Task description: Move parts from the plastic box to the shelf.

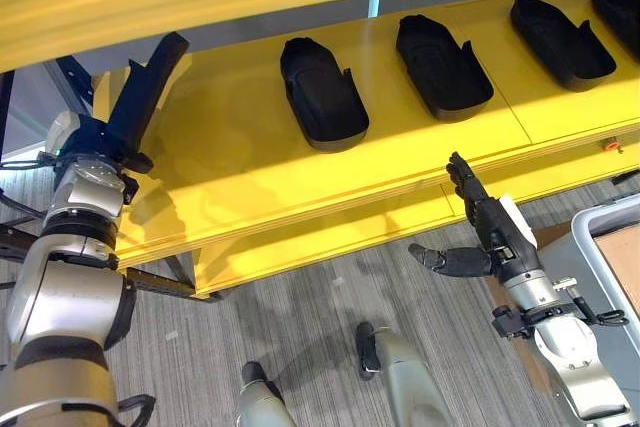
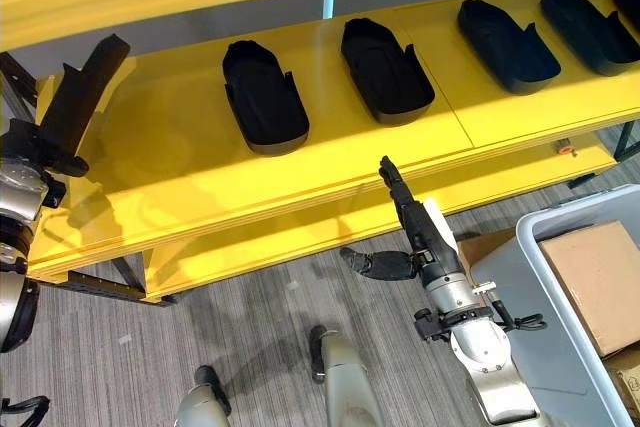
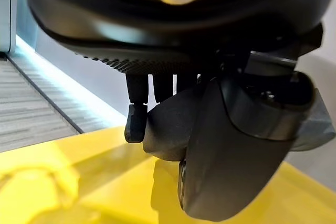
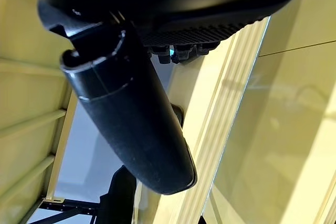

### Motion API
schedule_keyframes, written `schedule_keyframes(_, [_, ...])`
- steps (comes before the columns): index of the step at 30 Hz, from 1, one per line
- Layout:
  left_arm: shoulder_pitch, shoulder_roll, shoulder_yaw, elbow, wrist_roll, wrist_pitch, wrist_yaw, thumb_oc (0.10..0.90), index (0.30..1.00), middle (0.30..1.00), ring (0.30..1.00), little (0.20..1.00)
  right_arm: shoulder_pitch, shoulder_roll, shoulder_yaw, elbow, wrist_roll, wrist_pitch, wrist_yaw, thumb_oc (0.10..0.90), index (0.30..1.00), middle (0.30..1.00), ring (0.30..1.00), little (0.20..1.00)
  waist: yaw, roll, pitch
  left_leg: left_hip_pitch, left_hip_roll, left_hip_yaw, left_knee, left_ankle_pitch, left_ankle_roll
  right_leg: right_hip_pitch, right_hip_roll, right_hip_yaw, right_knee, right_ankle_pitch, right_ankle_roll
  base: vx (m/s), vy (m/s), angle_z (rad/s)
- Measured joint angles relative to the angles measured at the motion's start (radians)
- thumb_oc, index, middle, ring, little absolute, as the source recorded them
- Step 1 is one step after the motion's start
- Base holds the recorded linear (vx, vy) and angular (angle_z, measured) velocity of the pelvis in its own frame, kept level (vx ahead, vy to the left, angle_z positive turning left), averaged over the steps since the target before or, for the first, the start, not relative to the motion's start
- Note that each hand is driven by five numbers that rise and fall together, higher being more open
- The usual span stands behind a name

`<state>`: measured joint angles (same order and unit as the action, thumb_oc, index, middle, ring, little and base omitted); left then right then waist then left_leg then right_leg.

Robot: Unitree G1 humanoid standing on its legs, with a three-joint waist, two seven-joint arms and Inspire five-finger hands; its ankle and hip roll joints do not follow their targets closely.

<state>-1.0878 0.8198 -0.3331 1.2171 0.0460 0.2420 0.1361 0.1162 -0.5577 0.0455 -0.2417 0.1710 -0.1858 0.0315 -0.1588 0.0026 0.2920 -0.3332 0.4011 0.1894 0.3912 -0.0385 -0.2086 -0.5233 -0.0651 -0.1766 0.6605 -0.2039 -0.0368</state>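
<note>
Yellow shelf (image 1: 240, 177): a broad flat board, with a second yellow level across the top of the eye views.

Parts on the shelf: five black moulded parts in a row. Each is a long, shallow, shoe-shaped shell, open side up, matte black, rounded at one end with a small raised tab on one side. First part (image 1: 322, 92) lies nearest the shelf's left half; second part (image 1: 441, 67) just to its right; third part (image 1: 561, 42) further right; fourth part (image 1: 617, 15) beyond that; fifth part at the right edge of the view. All lie flat, apart from one another, slanted the same way.

Held part (image 1: 148, 92): a long black moulded piece of the same matte finish, standing tilted over the left end of the shelf, its upper end raised toward the upper level. It is well apart from the first part in the row.

Left robot hand (image 1: 100, 142): at the shelf's left end, curled round the lower end of the held part; in the left wrist view the fingers (image 3: 135, 121) and thumb wrap a dark rounded body above the yellow board.

Right robot hand (image 1: 490, 227): in front of the shelf's front edge, below the second part, touching nothing. Fingers straight and pointing up, thumb spread wide to the side; it holds nothing.

Grey plastic box (image 2: 560, 297): on the robot's right, near the right arm, holding a brown cardboard box (image 2: 598, 277).
</note>
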Motion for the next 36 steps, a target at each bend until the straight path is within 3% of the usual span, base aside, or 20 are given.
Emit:
schedule_keyframes(8, [-0.010, -0.001, -0.028, -0.018, -0.007, 0.021, -0.061, 0.400, 0.300, 0.300, 0.300, 0.300, -0.002, 0.005, -0.001, 0.000, 0.008, 0.002, 0.014, 0.900, 1.000, 1.000, 1.000, 1.000, -0.001, -0.002, 0.012, 0.007, 0.000, -0.003, 0.002, 0.000, 0.000, 0.007, -0.002, -0.002, 0.005, -0.007, 0.002, 0.00, 0.000, 0.00])
schedule_keyframes(14, [-0.011, -0.006, -0.029, -0.040, -0.080, 0.022, -0.064, 0.400, 0.300, 0.300, 0.300, 0.300, -0.003, 0.005, -0.001, 0.000, 0.008, 0.006, 0.016, 0.900, 1.000, 1.000, 1.000, 1.000, -0.002, -0.002, 0.012, 0.008, 0.000, -0.002, 0.000, 0.000, 0.000, 0.008, -0.002, -0.003, 0.005, -0.008, 0.003, 0.00, 0.000, 0.00])
schedule_keyframes(29, [-0.015, -0.011, -0.029, -0.040, -0.076, 0.022, -0.066, 0.400, 0.300, 0.300, 0.300, 0.300, -0.002, 0.005, -0.001, -0.001, 0.008, 0.017, 0.030, 0.900, 1.000, 1.000, 1.000, 1.000, -0.002, -0.002, 0.012, 0.022, 0.000, -0.002, -0.006, 0.000, 0.001, 0.020, -0.002, -0.004, 0.005, -0.014, 0.005, 0.00, 0.000, 0.00])
schedule_keyframes(30, [-0.015, -0.011, -0.029, -0.040, -0.071, 0.023, -0.069, 0.773, 0.822, 0.822, 0.822, 0.822, -0.002, 0.004, -0.002, -0.001, 0.008, 0.017, 0.034, 0.900, 1.000, 1.000, 1.000, 1.000, -0.002, -0.002, 0.012, 0.022, 0.000, -0.002, -0.006, 0.000, 0.001, 0.020, -0.002, -0.004, 0.005, -0.014, 0.005, 0.00, 0.000, 0.00])
schedule_keyframes(32, [-0.015, -0.011, -0.029, -0.040, -0.062, 0.023, -0.076, 0.806, 0.868, 0.868, 0.868, 0.868, -0.001, 0.004, -0.002, -0.001, 0.008, 0.017, 0.037, 0.900, 1.000, 1.000, 1.000, 1.000, -0.002, -0.002, 0.012, 0.022, 0.000, -0.002, -0.006, 0.000, 0.001, 0.020, -0.002, -0.004, 0.005, -0.013, 0.003, 0.00, 0.000, 0.00])
schedule_keyframes(33, [-0.015, -0.011, -0.029, -0.040, -0.053, 0.023, -0.078, 0.900, 1.000, 1.000, 1.000, 1.000, -0.001, 0.004, -0.002, -0.001, 0.008, 0.017, 0.039, 0.900, 1.000, 1.000, 1.000, 1.000, -0.002, -0.002, 0.012, 0.022, 0.000, -0.002, -0.006, 0.000, 0.001, 0.020, -0.002, -0.004, 0.005, -0.012, 0.002, 0.00, 0.000, 0.00])
schedule_keyframes(36, [-0.016, -0.011, -0.029, -0.041, -0.018, 0.023, -0.081, 0.900, 1.000, 1.000, 1.000, 1.000, 0.001, 0.003, -0.002, -0.001, 0.008, 0.017, 0.049, 0.900, 1.000, 1.000, 1.000, 1.000, -0.002, -0.002, 0.012, 0.022, 0.000, -0.002, -0.006, 0.000, 0.000, 0.020, -0.002, -0.004, 0.005, -0.010, -0.001, 0.00, 0.000, 0.00])
